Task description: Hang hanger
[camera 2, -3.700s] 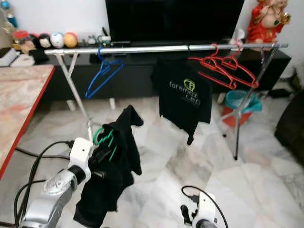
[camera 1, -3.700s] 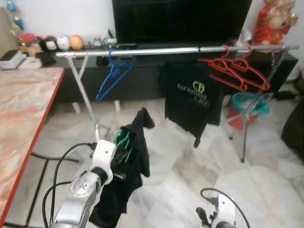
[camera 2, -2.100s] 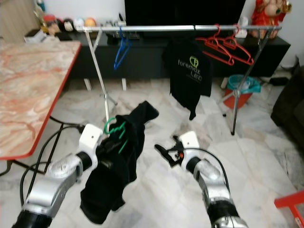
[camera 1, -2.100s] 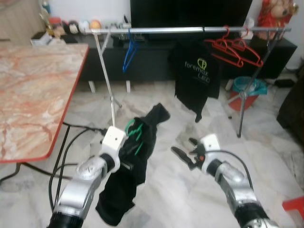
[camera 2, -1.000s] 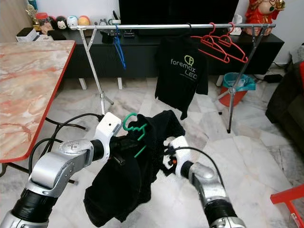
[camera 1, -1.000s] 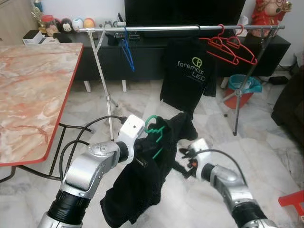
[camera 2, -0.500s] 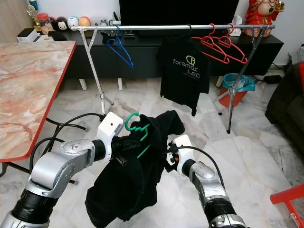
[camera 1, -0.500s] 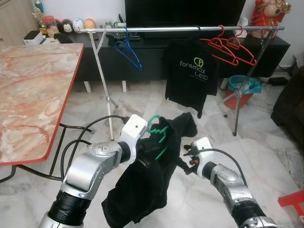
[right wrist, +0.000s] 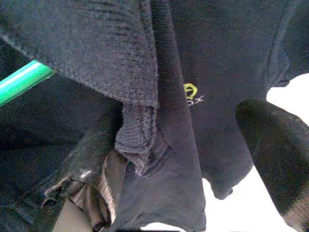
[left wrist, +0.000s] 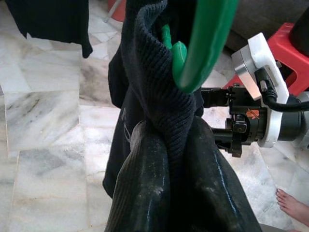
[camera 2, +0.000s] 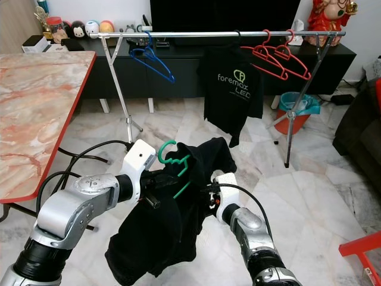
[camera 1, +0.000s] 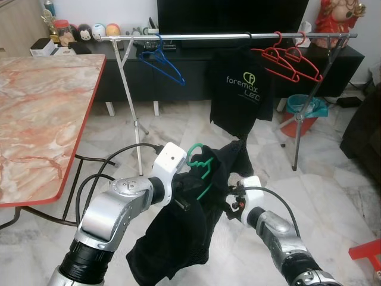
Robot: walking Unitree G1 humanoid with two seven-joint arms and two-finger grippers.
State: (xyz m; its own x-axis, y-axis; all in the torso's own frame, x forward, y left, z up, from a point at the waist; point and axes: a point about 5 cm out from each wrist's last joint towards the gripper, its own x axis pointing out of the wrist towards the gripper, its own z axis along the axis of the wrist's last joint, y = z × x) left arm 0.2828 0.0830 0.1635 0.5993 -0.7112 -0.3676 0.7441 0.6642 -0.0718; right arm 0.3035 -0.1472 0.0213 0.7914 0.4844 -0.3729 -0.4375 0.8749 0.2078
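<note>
**Garment on its hanger, not yet on the rail**

The left gripper (camera 1: 189, 193) holds the green hanger (camera 1: 201, 168) with a black garment (camera 1: 184, 232) bunched on it, low and well short of the clothes rail (camera 1: 238, 37). The right gripper (left wrist: 219, 117) reaches into the cloth with its fingers apart. The lifting and hooking are left.

Even, bright indoor light is filling the head views, and the pale marble floor (camera 1: 333, 179) is reflecting it softly. Both are staying sharp. The right wrist view is sitting too close: the black garment (right wrist: 212, 58) is blurring darkly against an overexposed white background.
</note>
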